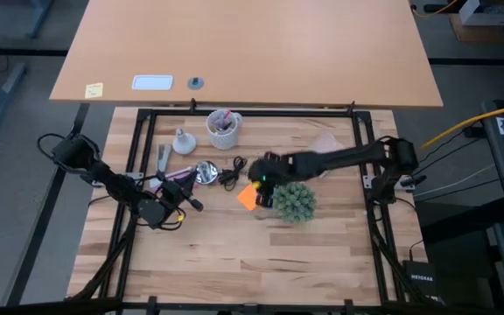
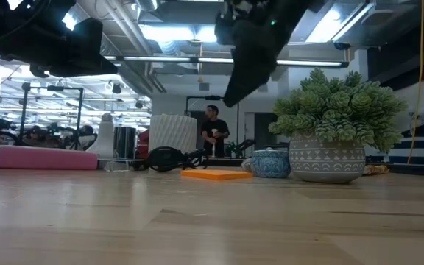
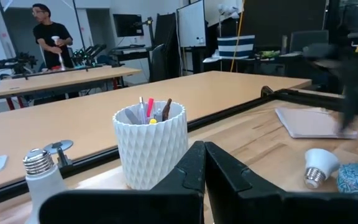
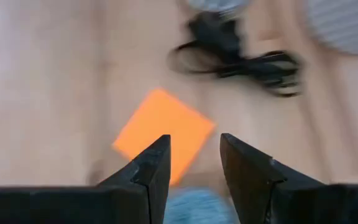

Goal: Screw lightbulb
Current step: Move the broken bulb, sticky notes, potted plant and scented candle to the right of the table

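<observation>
From table height we see a wooden table [image 2: 197,228] running toward a workshop room. A potted plant [image 2: 337,121] in a patterned grey pot stands at 3 o'clock; just beside it sits a small blue bowl-like object [image 2: 271,163]. An orange sticky note [image 2: 216,174] lies flat near centre, with a coiled black cord [image 2: 171,158] behind it at 9 o'clock. A pink pad [image 2: 39,158] lies farther toward 9 o'clock. A dark arm [image 2: 260,40] descends from 12 o'clock — its fingertips cannot be made out. A person [image 2: 213,131] stands in the background.
</observation>
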